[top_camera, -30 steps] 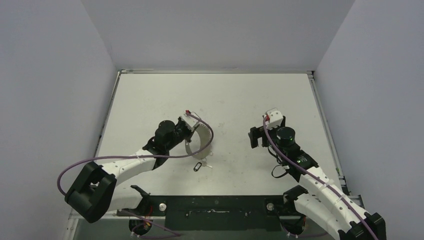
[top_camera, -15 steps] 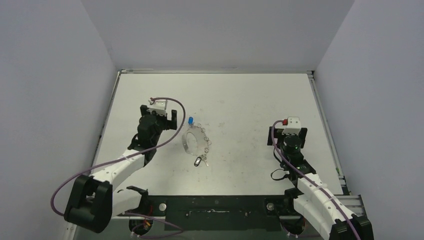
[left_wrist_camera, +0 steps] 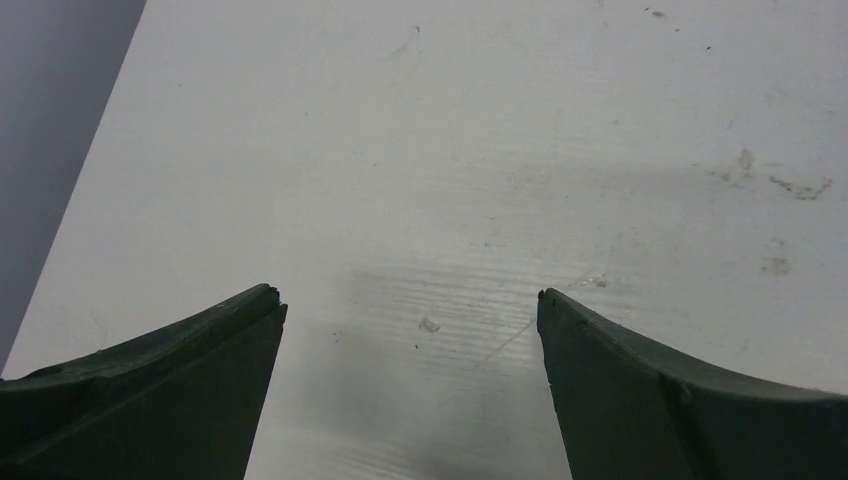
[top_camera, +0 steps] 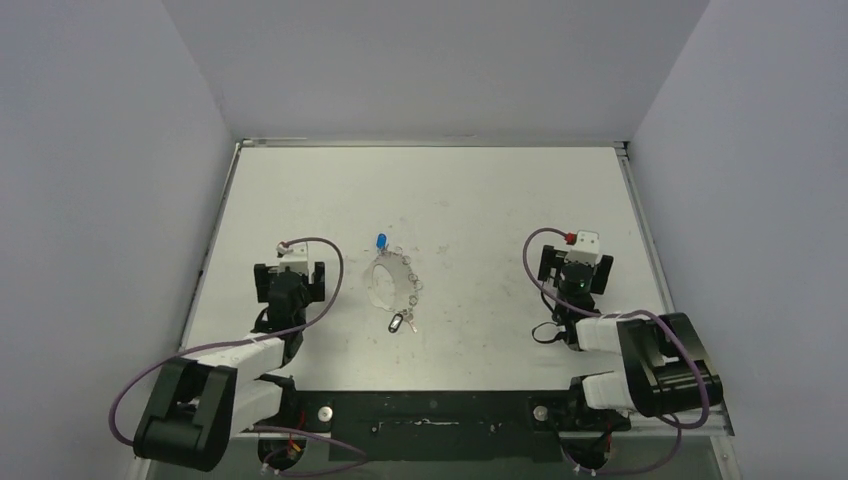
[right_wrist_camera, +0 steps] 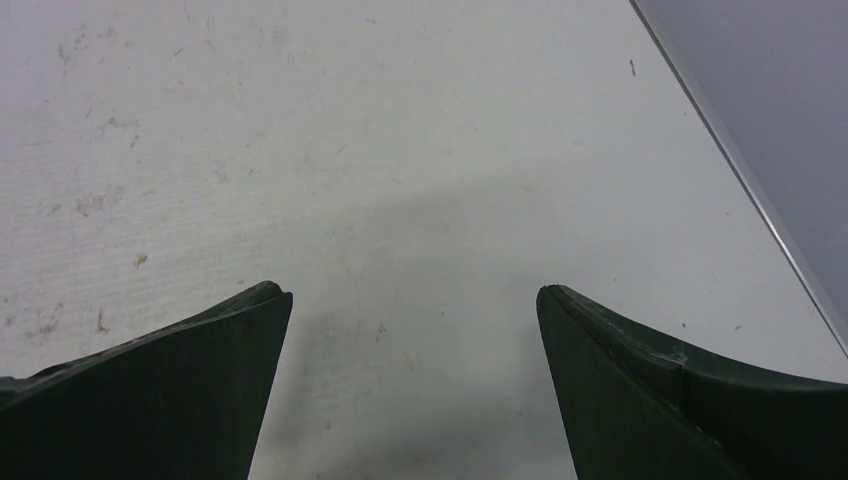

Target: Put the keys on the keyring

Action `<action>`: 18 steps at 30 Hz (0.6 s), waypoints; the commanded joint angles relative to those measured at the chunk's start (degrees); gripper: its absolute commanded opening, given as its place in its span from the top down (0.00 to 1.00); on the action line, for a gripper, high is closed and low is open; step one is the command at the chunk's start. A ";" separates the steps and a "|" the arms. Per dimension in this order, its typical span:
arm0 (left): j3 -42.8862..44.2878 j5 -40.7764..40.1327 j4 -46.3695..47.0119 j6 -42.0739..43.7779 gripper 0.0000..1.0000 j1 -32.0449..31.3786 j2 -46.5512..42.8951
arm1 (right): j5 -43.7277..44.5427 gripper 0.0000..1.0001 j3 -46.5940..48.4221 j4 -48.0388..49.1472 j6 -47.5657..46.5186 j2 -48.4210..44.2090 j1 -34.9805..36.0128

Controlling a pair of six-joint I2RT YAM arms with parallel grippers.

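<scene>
Bright even overhead light, soft shadows under each tool — wrist views slightly soft

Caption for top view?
Left gripper and right gripper open, flanking keyring; blue key at far rim, dark key at near rim.

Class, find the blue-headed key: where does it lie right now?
In the top view, the blue-headed key lies on the table, left of centre, just beyond the far edge of the keyring.

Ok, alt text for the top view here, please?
A pale keyring lies on the table with a blue key at its far edge and a dark key at its near edge. The left tool and right tool stand open and empty either side of it.
</scene>
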 commanded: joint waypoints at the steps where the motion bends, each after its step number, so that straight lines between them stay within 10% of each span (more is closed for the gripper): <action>1: 1.49 3.19 16.23 1.40 0.03 4.37 5.86 | 2.94 0.00 2.04 17.61 -0.67 7.18 -0.66; 7: 4.39 8.46 21.15 2.39 0.03 7.23 13.80 | 0.69 0.00 2.51 27.57 -2.44 17.51 -0.11; 18: 7.23 13.01 33.46 1.03 0.03 10.61 30.27 | 1.18 0.00 12.07 9.04 -0.99 17.45 -0.89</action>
